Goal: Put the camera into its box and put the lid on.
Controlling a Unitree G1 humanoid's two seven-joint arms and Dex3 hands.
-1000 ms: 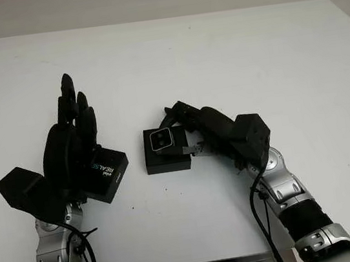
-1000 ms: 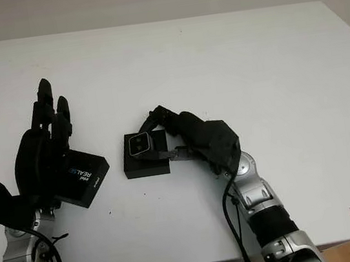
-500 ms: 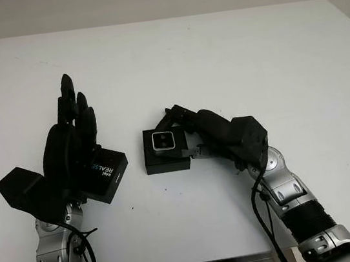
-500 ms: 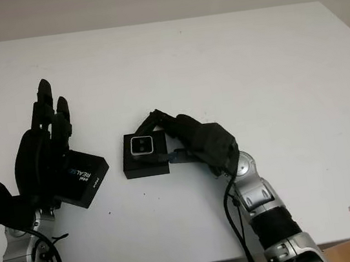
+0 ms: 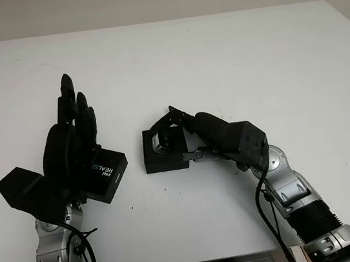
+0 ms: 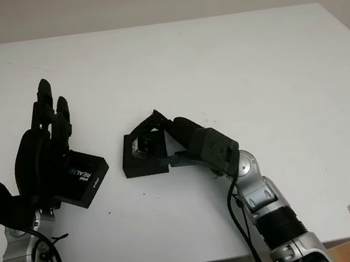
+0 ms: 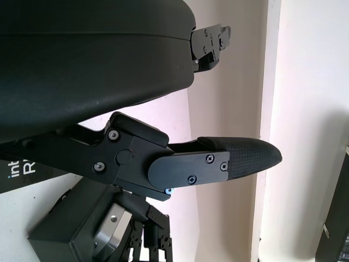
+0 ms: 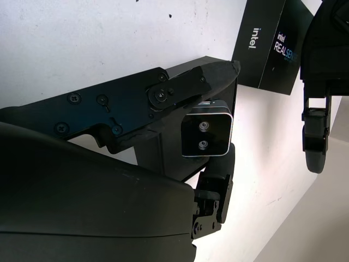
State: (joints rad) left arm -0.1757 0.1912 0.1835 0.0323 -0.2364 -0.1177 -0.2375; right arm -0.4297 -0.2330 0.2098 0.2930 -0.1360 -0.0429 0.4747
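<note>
Clearly, white "intel" and "REALSENSE" lettering is printed on the black lid (image 8: pixel 272 46), as seen in the right wrist view; from the head views only "REALSE" is read, because the left hand (image 5: pixel 67 152) stands open over the lid's near end on the white table (image 5: pixel 249 55). The silver camera (image 5: pixel 161 142) rests loose between the opening fingers (image 8: pixel 191 87) of the right hand (image 5: pixel 212 140), tilted in the open black box (image 5: pixel 163 162) at the table's middle. Two screw holes on the camera's face are shown in the right wrist view, a detail too small to be made out from the head.
</note>
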